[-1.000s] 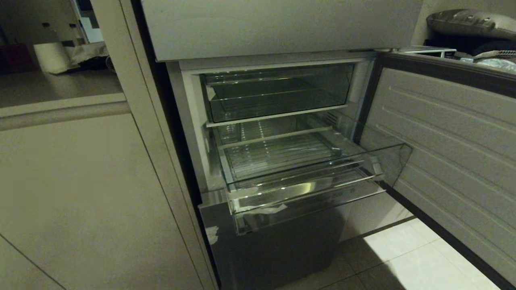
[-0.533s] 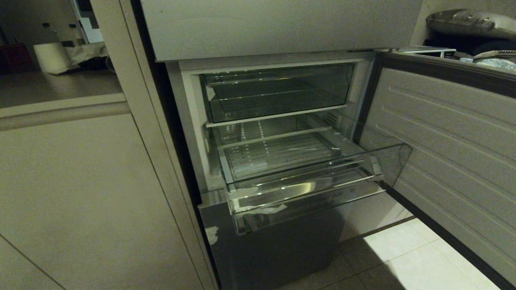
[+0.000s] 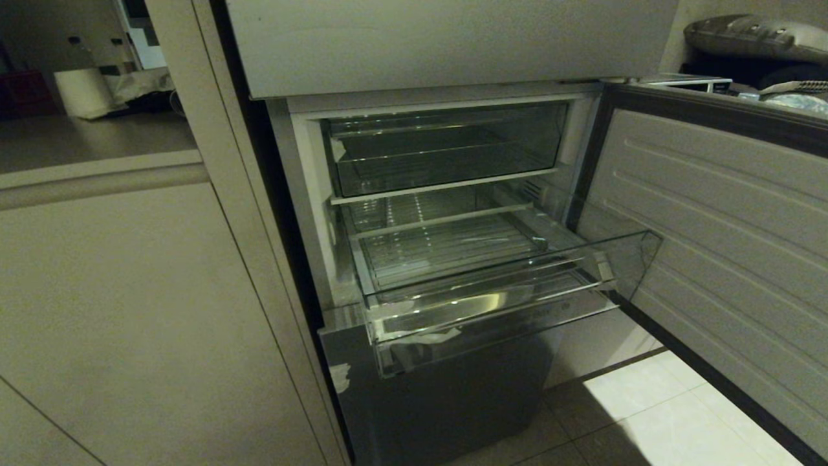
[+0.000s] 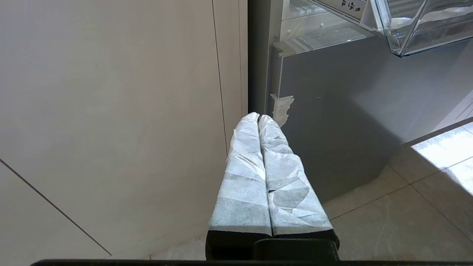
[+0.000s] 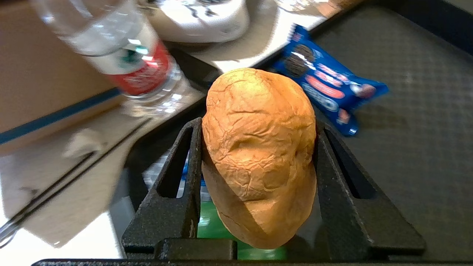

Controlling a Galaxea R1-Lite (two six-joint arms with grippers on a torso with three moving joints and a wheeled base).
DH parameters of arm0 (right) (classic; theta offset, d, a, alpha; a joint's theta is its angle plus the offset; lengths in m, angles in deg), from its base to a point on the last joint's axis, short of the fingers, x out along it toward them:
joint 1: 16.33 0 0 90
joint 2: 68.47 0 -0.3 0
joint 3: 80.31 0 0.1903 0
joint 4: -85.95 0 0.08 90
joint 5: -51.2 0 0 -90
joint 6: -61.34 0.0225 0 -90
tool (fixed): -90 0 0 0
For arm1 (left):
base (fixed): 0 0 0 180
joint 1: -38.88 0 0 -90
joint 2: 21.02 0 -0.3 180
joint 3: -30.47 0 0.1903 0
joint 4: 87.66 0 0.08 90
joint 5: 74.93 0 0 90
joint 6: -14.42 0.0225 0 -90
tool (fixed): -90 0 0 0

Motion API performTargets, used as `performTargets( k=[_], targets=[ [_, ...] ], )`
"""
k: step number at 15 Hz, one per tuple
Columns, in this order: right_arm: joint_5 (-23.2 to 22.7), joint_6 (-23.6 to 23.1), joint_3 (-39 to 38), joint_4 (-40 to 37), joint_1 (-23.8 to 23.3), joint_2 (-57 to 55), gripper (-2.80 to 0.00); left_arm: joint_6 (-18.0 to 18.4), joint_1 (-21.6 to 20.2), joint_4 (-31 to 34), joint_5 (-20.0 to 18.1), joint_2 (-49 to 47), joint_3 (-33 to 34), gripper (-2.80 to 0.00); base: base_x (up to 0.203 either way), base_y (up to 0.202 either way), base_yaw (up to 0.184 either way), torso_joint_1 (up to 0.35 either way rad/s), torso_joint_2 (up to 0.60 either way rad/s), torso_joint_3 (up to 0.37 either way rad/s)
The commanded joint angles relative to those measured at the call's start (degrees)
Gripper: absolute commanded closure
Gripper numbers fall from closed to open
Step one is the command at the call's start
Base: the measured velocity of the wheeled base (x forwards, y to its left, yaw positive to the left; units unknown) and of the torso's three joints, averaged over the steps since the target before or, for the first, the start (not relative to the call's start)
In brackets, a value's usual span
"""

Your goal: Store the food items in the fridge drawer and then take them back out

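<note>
Right gripper (image 5: 258,129): we see its two black fingers (image 5: 184,177) clamped on either side of an orange-brown bread roll, held at a middling width set by the roll itself.
Held item: the bread roll (image 5: 258,147) sits upright between the fingers, wrinkled crust facing the wrist camera, its lower end hanging past the finger bases.
Just beyond the roll: a blue biscuit packet (image 5: 329,88) lies on a dark textured mat (image 5: 406,111), off to one side of the fingertips.
Other side of the fingertips: a clear water bottle (image 5: 122,55) with a red-and-white label, blurred, lying tilted; past it a white rounded object (image 5: 199,14) we cannot identify.
Beneath the fingers: something green (image 5: 214,229) shows under the roll; we cannot tell what it is.
Left gripper (image 4: 258,120): its white-wrapped fingers (image 4: 244,177) are pressed together with nothing between them, pointing at the grey lower fridge panel (image 4: 332,111).
Near the left fingertips: a scrap of whitish tape (image 4: 281,107) on the panel's edge, and a beige cabinet wall (image 4: 111,111) alongside.
Fridge drawer (image 3: 491,291): in the head view we see it pulled out, clear, with a ribbed bottom and tape at its front corner, nothing inside it; its corner also shows above and beyond the left gripper.
Fridge door (image 3: 711,226): swung open at the drawer's right.
Arms in head view: neither appears there.
</note>
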State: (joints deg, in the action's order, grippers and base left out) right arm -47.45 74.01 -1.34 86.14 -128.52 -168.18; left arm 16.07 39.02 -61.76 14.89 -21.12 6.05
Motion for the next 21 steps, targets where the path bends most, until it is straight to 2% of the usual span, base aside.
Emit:
performTargets(
  k=[1, 9, 10, 18, 21],
  targets=[
    [-0.10, 0.08, -0.65, 0.52, -0.89, -1.94, 0.00, 0.02, 0.04, 0.01, 0.01, -0.08, -0.01, 0.00, 0.000, 0.000, 0.000, 0.000, 0.00, 0.000],
    [-1.89, -0.40, 0.37, 0.54, -1.10, -4.37, 0.00, 0.02, 0.03, 0.01, -0.01, -0.08, -0.01, 0.00, 0.000, 0.000, 0.000, 0.000, 0.00, 0.000],
    [-1.91, -1.30, 0.32, 0.61, -1.28, -4.98, -2.80, 0.02, 0.04, 0.01, 0.01, -0.08, -0.01, 0.00, 0.000, 0.000, 0.000, 0.000, 0.00, 0.000],
    [-4.53, -0.99, 0.94, 0.57, -1.90, -5.64, -2.80, 0.02, 0.01, 0.01, 0.01, -0.08, -0.01, 0.00, 0.000, 0.000, 0.000, 0.000, 0.00, 0.000],
    [-5.61, 0.96, 2.62, 0.53, -2.23, -2.47, -2.80, 0.02, -0.01, 0.01, 0.01, -0.08, -0.01, 0.00, 0.000, 0.000, 0.000, 0.000, 0.00, 0.000]
  ],
)
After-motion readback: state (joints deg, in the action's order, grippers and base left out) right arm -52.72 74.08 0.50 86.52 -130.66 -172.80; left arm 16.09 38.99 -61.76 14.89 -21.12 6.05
